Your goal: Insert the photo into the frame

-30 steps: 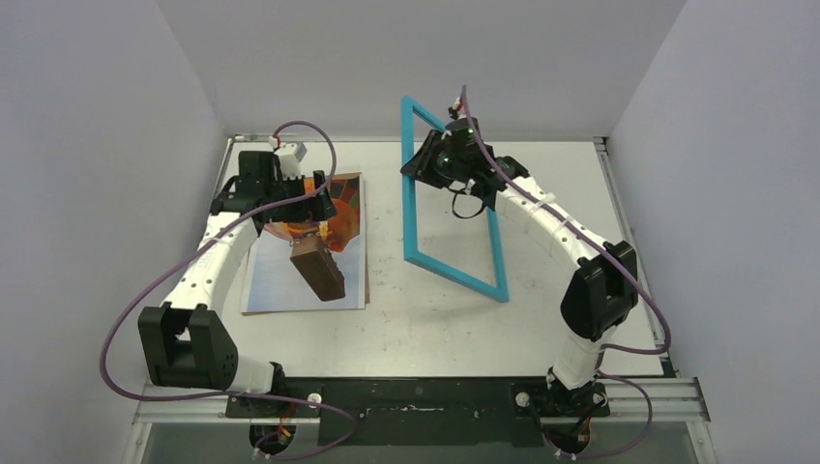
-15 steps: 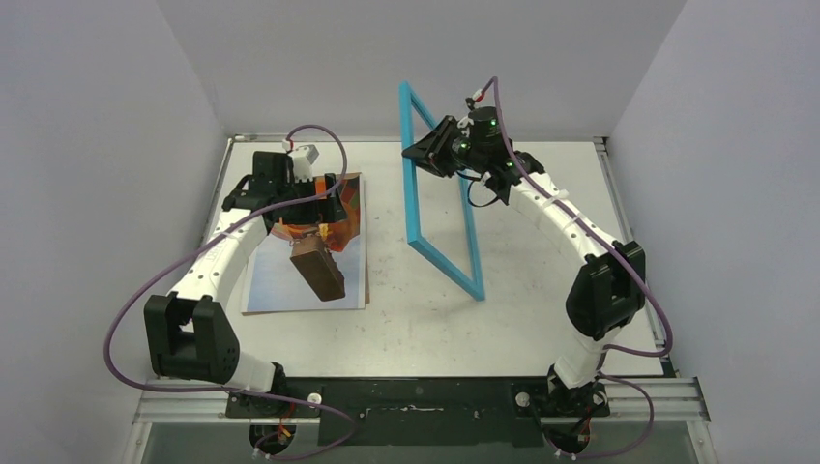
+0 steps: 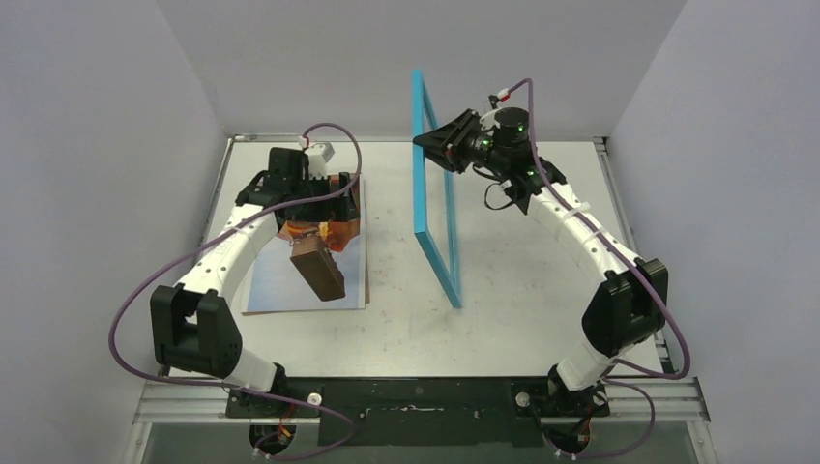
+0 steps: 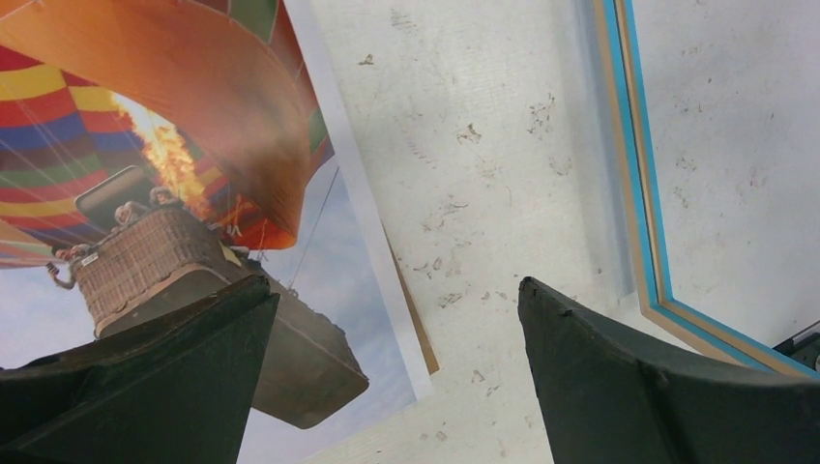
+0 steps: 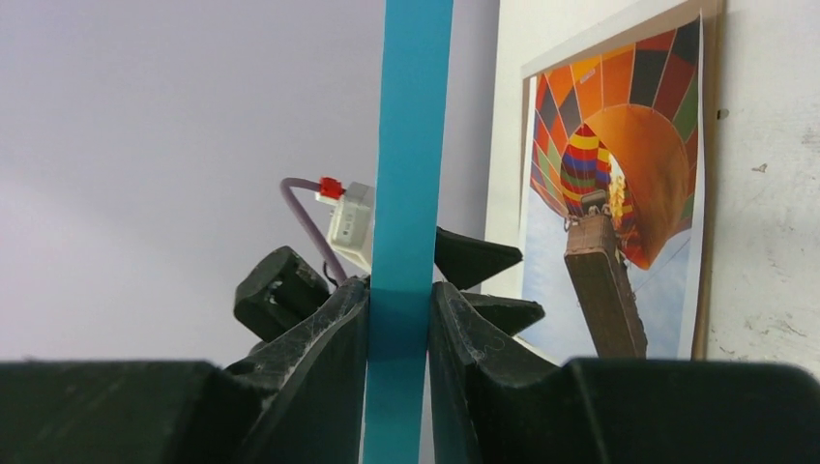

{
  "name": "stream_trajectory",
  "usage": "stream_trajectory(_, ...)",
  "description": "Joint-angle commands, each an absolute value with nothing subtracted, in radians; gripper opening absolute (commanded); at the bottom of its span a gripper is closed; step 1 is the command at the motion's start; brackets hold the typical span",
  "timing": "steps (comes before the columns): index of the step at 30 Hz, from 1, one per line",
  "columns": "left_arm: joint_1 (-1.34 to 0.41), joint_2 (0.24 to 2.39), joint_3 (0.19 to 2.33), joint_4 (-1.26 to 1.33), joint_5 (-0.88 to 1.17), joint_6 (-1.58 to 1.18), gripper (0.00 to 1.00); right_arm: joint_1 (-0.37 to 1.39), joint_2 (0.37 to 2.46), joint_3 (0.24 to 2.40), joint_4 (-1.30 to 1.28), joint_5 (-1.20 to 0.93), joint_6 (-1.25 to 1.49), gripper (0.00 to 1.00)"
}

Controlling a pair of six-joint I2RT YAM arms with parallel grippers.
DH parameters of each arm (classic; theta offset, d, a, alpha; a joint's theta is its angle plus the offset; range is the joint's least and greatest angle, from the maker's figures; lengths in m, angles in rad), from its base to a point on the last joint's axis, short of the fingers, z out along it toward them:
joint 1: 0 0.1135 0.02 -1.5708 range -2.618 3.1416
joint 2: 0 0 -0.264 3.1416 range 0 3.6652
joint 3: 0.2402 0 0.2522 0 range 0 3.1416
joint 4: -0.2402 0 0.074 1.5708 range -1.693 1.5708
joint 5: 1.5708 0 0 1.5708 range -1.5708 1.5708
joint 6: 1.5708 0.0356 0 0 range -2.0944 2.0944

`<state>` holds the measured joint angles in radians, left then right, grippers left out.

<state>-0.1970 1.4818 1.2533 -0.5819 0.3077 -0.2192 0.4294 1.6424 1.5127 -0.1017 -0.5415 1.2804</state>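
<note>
Across the white table (image 3: 541, 319), the frame (image 3: 420, 184) is standing tipped up nearly on edge at centre, the right gripper (image 3: 428, 143) pinching one rail. Stiff and apparently light, it is best taken by a rail like this. Its border is showing bright blue, with pale wood behind. The photo (image 3: 280, 280) is lying flat at left, a brown basket printed on it. Thin and floppy, it probably wants lifting by an edge. It is showing an orange-red balloon against pale sky. The left gripper (image 4: 395, 290) is hovering over its right edge, jaws spread wide.
</note>
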Motion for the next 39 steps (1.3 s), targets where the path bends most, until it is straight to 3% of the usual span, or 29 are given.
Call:
stream_trajectory(1, -0.26, 1.517, 1.32, -0.537, 0.259, -0.22, 0.96, 0.38, 1.538, 1.503, 0.062, -0.586, 1.318, 0.05)
stream_trajectory(9, -0.392, 1.624, 1.407, -0.54, 0.19, -0.236, 0.96, 0.219, 1.384, 1.229, 0.253, -0.665, 1.415, 0.05)
stream_trajectory(19, -0.406, 1.61, 1.332, -0.424, 0.286, -0.394, 0.96, 0.317, 1.447, 1.332, 0.37, -0.657, 1.479, 0.05)
stream_trajectory(29, -0.395, 1.601, 1.192, -0.268, 0.362, -0.526, 0.96, 0.46, 1.524, 1.313, 0.737, -0.552, 1.697, 0.05)
stream_trajectory(39, -0.351, 1.604, 1.108, -0.136, 0.444, -0.59, 0.96, 0.544, 1.542, 1.368, 0.774, -0.49, 1.719, 0.05)
